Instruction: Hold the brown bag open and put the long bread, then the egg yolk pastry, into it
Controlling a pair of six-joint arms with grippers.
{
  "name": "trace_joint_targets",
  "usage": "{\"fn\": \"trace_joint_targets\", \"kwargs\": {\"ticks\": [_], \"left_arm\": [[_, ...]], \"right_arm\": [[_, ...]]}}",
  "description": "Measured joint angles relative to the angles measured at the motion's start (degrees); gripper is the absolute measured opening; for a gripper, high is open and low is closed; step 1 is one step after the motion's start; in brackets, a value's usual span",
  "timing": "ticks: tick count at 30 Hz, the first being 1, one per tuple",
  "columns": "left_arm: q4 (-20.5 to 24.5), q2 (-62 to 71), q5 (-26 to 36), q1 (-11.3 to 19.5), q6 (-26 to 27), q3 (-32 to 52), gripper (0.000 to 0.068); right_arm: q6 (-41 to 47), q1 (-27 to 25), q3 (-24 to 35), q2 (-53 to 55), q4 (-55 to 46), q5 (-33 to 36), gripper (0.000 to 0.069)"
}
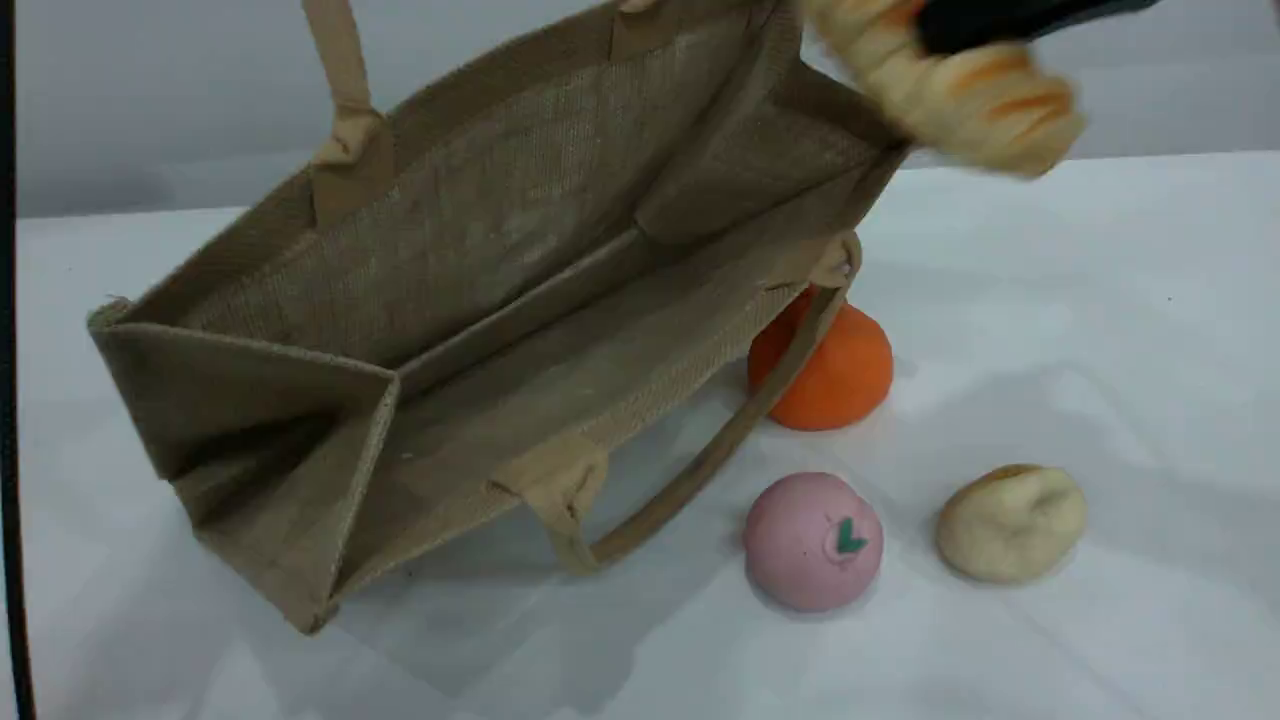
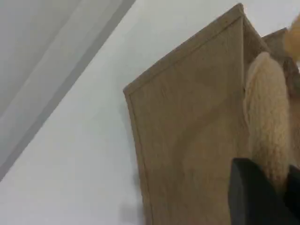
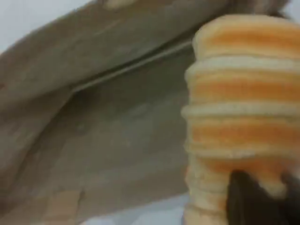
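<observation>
A white table [image 1: 1100, 300] fills the view, smooth and matte. On it the brown bag [image 1: 480, 230], a large boxy tote of coarse woven jute, is tipped so its wide mouth faces the viewer. The inside looks bare, so by this judgement nothing is packed yet.

Its far handle [image 1: 340, 70], a flat beige strap, rises taut out of the top edge. The left gripper [image 2: 276, 197] is clamped on that strap, holding the bag open. The near handle [image 1: 690, 480] droops onto the table.

The long bread [image 1: 980, 100], a ridged pale-yellow loaf with orange-brown bands, hangs in the air just above the bag's right corner, pinched firmly in the closed right gripper [image 1: 960, 30]. It has not yet gone in.

An orange fruit [image 1: 835, 375], round and smooth, sits touching the bag's front wall. A pink ball [image 1: 812, 540] with a green leaf mark lies nearer.

The egg yolk pastry [image 1: 1010, 522], a small dimpled cream lump, waits beside it, its turn second.
</observation>
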Motion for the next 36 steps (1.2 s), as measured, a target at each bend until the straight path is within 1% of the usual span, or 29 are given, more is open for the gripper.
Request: {"fn": "trace_joint_targets", "kwargs": {"ticks": [2,5,8,10,16,21,23,25,30,32,34,36], "left_arm": [[0.0,0.0,0.0,0.0,-0.1,0.0,0.0095],[0.0,0.0,0.0,0.0,-0.2,0.0,0.0095],[0.0,0.0,0.0,0.0,-0.4,0.0,0.0095],[0.0,0.0,0.0,0.0,-0.6,0.0,0.0095],[-0.5,0.0,0.0,0.0,-1.8,0.0,0.0095],[-0.8,0.0,0.0,0.0,-1.8,0.0,0.0095],[-0.9,0.0,0.0,-0.1,-1.8,0.0,0.0095],[-0.9,0.0,0.0,-0.1,-1.8,0.0,0.0095],[-0.9,0.0,-0.1,-0.1,-1.8,0.0,0.0095],[-0.9,0.0,-0.1,-0.1,-1.8,0.0,0.0095],[-1.0,0.1,-0.1,-0.1,-1.8,0.0,0.0095],[-1.4,0.1,0.0,-0.1,-1.9,0.0,0.0095]], "right_arm": [[0.1,3.2,0.3,0.7,0.7,-0.6,0.0048],[0.1,8.3,0.7,2.4,1.8,-4.2,0.0048],[0.1,11.9,0.7,4.9,4.5,-7.1,0.0048],[0.1,13.1,0.3,6.8,6.8,-7.4,0.0048],[2.1,14.4,0.3,10.2,17.3,-8.3,0.0048],[2.5,15.5,0.3,11.6,23.2,-12.1,0.0048],[2.5,15.8,0.2,12.6,25.8,-12.5,0.0048],[2.6,16.7,-0.6,13.9,27.4,-13.5,0.0048],[2.2,18.7,-3.9,17.1,27.5,-14.1,0.0048],[0.5,19.0,-5.1,17.6,27.2,-14.0,0.0063],[-1.1,19.3,-5.6,17.5,27.3,-13.9,0.0092],[-2.8,19.3,-5.9,17.4,27.3,-13.9,0.0148]]}}
